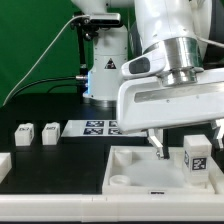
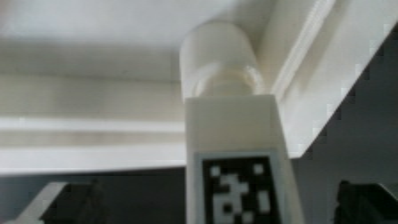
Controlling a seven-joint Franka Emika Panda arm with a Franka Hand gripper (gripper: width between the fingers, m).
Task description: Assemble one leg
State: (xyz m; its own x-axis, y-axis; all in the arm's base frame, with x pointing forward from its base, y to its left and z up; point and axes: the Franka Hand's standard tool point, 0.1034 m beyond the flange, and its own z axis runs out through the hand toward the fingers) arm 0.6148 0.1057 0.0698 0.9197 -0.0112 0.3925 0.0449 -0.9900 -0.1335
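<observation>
A white leg (image 1: 196, 152) with a black-and-white tag stands upright at the near right corner of the large flat white piece (image 1: 130, 170). My gripper (image 1: 187, 145) hangs low over it, open, with one dark finger (image 1: 157, 146) on the exterior view's left of the leg. In the wrist view the leg (image 2: 237, 150) lies between my fingertips (image 2: 54, 205), with a gap on each side. Its round end (image 2: 217, 60) points into the corner of the white piece (image 2: 107, 110). My gripper (image 2: 210, 208) does not touch the leg.
Two more tagged legs (image 1: 24, 133) (image 1: 49, 133) lie on the black table at the exterior view's left. The marker board (image 1: 100, 127) lies behind the white piece. Another white part (image 1: 3, 165) sits at the left edge. The arm's base (image 1: 100, 70) stands at the back.
</observation>
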